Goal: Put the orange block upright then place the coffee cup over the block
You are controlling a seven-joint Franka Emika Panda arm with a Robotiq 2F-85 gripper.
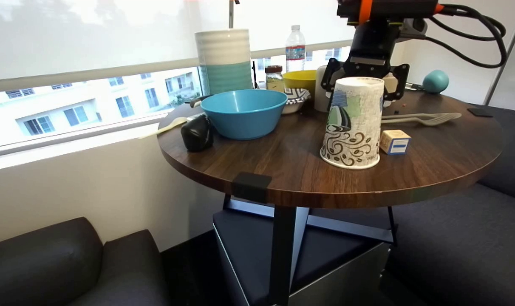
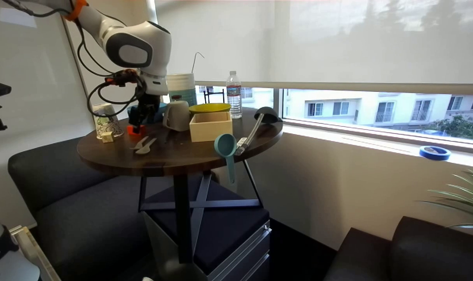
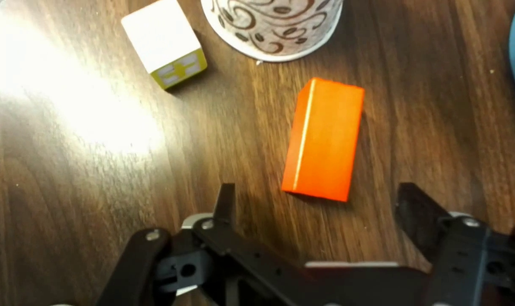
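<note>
My claw (image 3: 319,203) gapes at the bottom of the wrist view, jaws well apart, gripping nothing. The orange block (image 3: 325,140) lies flat at centre, mostly ahead of the jaws; if I squeeze now, I might catch only its near end and let it swivel. The coffee cup (image 3: 276,25), mouth down at the top edge, is near enough to get knocked if I overshoot. That edge cuts it off; in an exterior view the cup (image 1: 353,127) seems to hide the block, but the other shows the claw low over the table. The pale cube (image 3: 168,42), upper left, looks washed out.

white arm (image 2: 156,58), black gripper (image 3: 316,199) — looping dark cables (image 1: 461,7)
</note>
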